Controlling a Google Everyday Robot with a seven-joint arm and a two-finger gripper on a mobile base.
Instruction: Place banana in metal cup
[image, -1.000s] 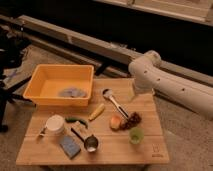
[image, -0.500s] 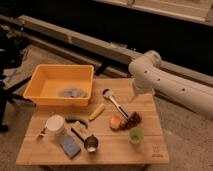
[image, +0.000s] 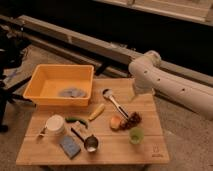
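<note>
A: As the banana (image: 97, 111) lies flat, which way?
B: Seven to one o'clock, at twelve from the metal cup (image: 91, 143). Gripper (image: 134, 97) at the table's (image: 150, 145) two o'clock; its grip I cannot tell.

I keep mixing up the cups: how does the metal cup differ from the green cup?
The metal cup is shiny silver; the green cup is translucent green. The metal cup has a dark straight handle; the green cup shows none. The metal cup sits front middle of the table, the green cup further right. Both are small and round. The end effector hangs over the table's far edge, away from both.
</note>
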